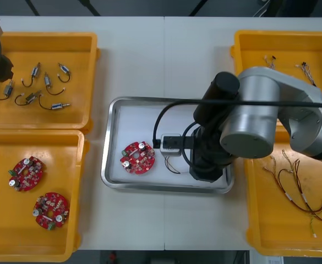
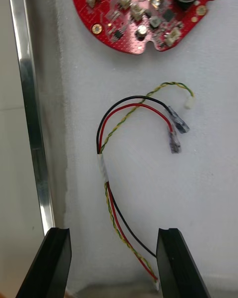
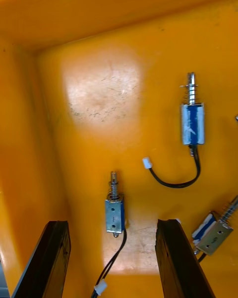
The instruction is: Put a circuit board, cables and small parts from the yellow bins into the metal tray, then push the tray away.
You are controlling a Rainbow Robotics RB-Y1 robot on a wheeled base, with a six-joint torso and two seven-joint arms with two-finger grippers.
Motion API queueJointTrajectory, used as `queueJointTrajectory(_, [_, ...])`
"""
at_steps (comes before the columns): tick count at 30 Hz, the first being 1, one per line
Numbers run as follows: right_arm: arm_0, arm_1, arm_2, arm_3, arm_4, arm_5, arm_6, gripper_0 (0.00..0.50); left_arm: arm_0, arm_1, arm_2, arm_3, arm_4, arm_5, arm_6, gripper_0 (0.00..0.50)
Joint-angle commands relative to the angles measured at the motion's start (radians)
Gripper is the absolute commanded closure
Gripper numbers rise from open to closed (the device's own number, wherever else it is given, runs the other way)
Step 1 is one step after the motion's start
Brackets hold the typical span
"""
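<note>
My right gripper (image 2: 113, 233) hangs low in the metal tray (image 2: 29, 104), fingers spread wide and holding nothing. The tray's shiny raised rim runs just beside one finger. A thin cable (image 2: 130, 110) of red, black and yellow-green wires lies loose on the matte white floor between my fingers. Bare floor separates it from the round red circuit board (image 2: 141, 10). My left gripper (image 3: 113, 223), also open and empty, hovers near a corner of a smooth yellow bin (image 3: 99, 10), above small metal parts (image 3: 192, 121).

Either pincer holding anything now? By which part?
Nothing held: right pincer open above the cable lying in the metal tray; left pincer open above a small metal part in a yellow bin.
</note>
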Motion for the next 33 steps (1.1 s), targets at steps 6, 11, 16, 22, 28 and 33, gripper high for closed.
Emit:
queueJointTrajectory(6, [-0.014, -0.050, -0.233, -0.074, -0.092, 0.103, -0.241, 0.000, -0.042, -0.006, -0.066, 0.023, 0.008, -0.056, -0.033, 0.000])
queueJointTrajectory(11, [-0.009, -0.113, -0.309, -0.086, -0.109, 0.123, -0.401, 0.000, -0.044, -0.028, -0.093, 0.043, 0.007, -0.077, -0.026, 0.000])
queueJointTrajectory(16, [0.041, -0.150, -0.408, -0.091, -0.120, 0.140, -0.523, 0.000, -0.044, -0.046, -0.095, 0.061, -0.004, -0.080, -0.027, 0.000])
queueJointTrajectory(22, [0.107, -0.218, -0.538, -0.094, -0.170, 0.170, -0.651, 0.000, -0.042, -0.049, -0.095, 0.074, -0.010, -0.091, -0.029, 0.000])
queueJointTrajectory(28, [0.198, -0.282, -0.716, -0.092, -0.228, 0.236, -0.721, 0.000, -0.044, -0.052, -0.095, 0.123, 0.007, -0.133, -0.046, 0.000])
queueJointTrajectory(33, [0.288, -0.308, -0.857, -0.080, -0.241, 0.276, -0.730, 0.000, -0.042, -0.051, -0.096, 0.134, 0.007, -0.136, -0.055, 0.000])
